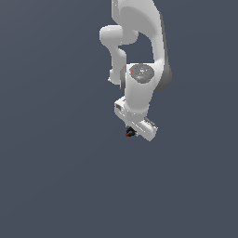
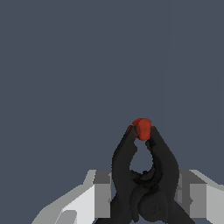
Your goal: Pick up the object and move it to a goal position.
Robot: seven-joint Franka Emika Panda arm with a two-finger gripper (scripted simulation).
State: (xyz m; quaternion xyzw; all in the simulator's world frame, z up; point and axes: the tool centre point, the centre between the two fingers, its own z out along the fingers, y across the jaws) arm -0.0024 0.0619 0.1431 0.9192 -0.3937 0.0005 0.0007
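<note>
The object (image 2: 144, 175) is a small black clamp-like thing with two curved prongs that meet at a red tip (image 2: 141, 128). In the wrist view it sits between my two grey fingers (image 2: 103, 194), which press against its sides. In the exterior view it shows as a tiny black and red speck (image 1: 130, 133) at the lower edge of my white gripper (image 1: 141, 126), which points downward. The fingertips themselves are hidden under the hand in the exterior view. My gripper (image 2: 146, 192) is shut on the object.
A plain dark grey-blue surface (image 1: 56, 176) fills both views. The white arm (image 1: 139, 37) reaches in from the top of the exterior view. No other objects or edges show.
</note>
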